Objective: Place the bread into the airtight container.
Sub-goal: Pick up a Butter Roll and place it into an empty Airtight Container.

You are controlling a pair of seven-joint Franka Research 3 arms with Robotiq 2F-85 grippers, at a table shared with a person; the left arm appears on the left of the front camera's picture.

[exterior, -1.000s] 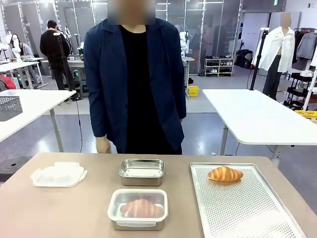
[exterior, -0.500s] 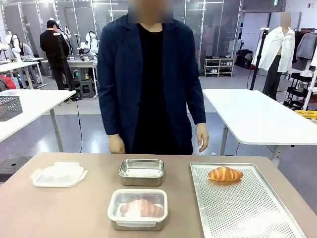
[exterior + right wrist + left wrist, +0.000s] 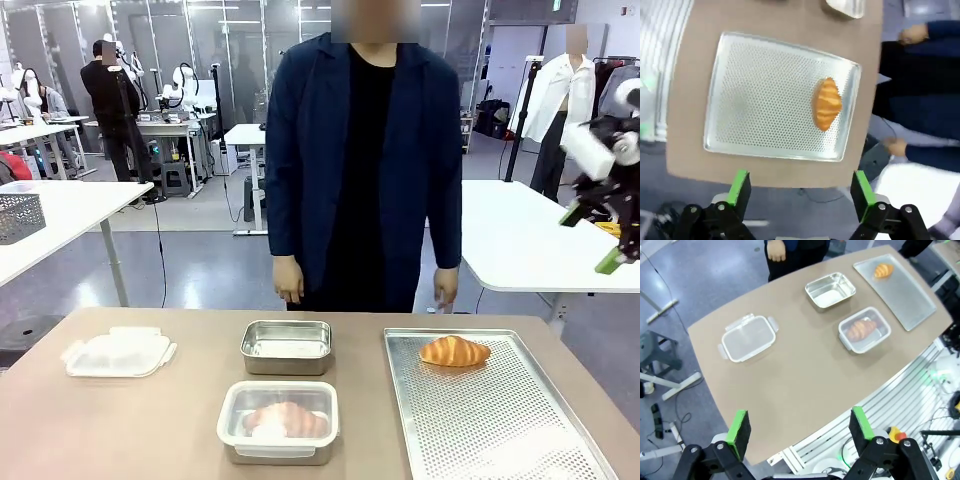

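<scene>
**Operator:** What is the state of each claw?

**Technician:** The left gripper [image 3: 800, 427] is released, with its fingers spread and nothing between them, high over the table's [image 3: 790, 390] near edge. The right gripper [image 3: 800, 187] is also released and empty, high above the tray [image 3: 755, 100]. In the front view it is blurred at the right edge.

**Operator:** Where is the bread, and how much clearance is there?

**Technician:** The bread [image 3: 455, 350] lies at the tray's far end, close to the far rim. Open perforated surface extends toward the robot. The empty steel container [image 3: 286, 346] sits left of the tray with a gap between them. The near container [image 3: 279, 422], just in front of it, holds a second bread. The lid [image 3: 118, 352] lies well apart at the left.

**Operator:** What is obscured?

**Technician:** The tray's near corners are cut off by the front view's bottom edge. A clear cover sits on the near container. The person's hand [image 3: 288, 292] hangs behind the far edge.
</scene>
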